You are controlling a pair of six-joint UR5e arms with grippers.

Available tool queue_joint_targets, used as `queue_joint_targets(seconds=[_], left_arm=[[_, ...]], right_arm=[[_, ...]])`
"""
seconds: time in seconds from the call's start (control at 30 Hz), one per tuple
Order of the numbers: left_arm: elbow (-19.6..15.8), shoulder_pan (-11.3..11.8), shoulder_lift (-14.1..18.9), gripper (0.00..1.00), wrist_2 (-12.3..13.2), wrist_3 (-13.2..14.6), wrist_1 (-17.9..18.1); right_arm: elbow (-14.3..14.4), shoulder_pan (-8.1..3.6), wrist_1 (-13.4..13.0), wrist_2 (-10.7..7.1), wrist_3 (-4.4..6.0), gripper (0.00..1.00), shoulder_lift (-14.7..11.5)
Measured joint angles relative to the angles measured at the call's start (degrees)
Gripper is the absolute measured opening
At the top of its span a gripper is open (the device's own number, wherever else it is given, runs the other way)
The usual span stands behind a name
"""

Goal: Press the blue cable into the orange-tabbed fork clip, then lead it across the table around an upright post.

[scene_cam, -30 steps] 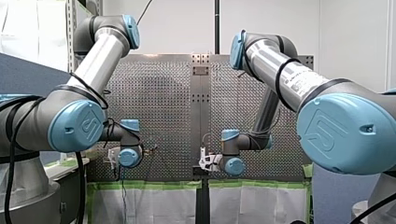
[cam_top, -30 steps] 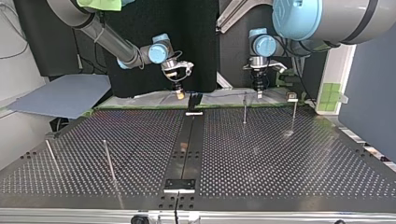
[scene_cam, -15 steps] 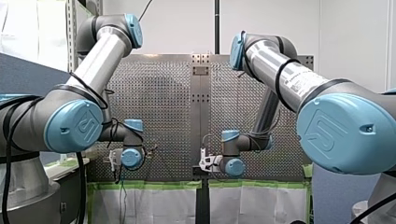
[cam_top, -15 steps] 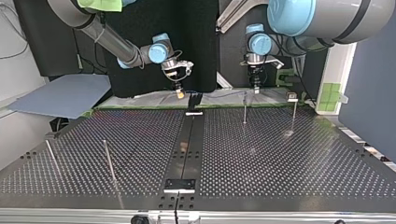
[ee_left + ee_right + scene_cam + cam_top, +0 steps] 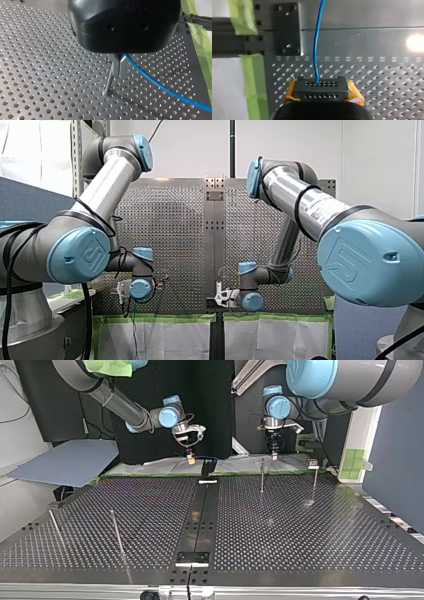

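Holding thin blue cable (image 5: 317, 50) by dark grey block clamped between yellow pads (image 5: 355, 93) of my right gripper (image 5: 322, 87), far middle of perforated metal table (image 5: 300, 535); pinching it too with my left gripper (image 5: 117, 68), just beside thin upright metal post (image 5: 109, 83).

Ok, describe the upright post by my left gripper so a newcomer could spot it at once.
In the top view, go to the far edge of the perforated table, right of the dark centre strip. Of the two posts there, it is the post nearer the strip, by my left gripper. Its top is bare; its neighbour seems capped by a small block.
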Motion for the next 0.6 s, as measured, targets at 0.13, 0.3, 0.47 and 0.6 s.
queue_joint_targets(seconds=[0.13, 0.3, 0.47, 0.6], left_arm=[[0.0, 0.1, 0.0, 0.00, 0.5, -0.1, 0.1], [0.0, 0.4, -0.3, 0.00, 1.1, -0.8, 0.4], [0.0, 0.7, -2.2, 0.00, 1.6, -1.5, 1.0], [0.0, 1.1, -3.9, 0.00, 2.3, -2.4, 2.3]], right_arm=[[-0.2, -0.28, 0.4, 0.18, 0.00, 0.00, 0.9], [-1.0, -0.52, 1.3, 0.22, 0.00, 0.00, 1.2], [-1.9, -0.60, 2.6, 0.23, 0.00, 0.00, 1.2], [-2.2, -0.67, 3.1, 0.27, 0.00, 0.00, 1.2]])
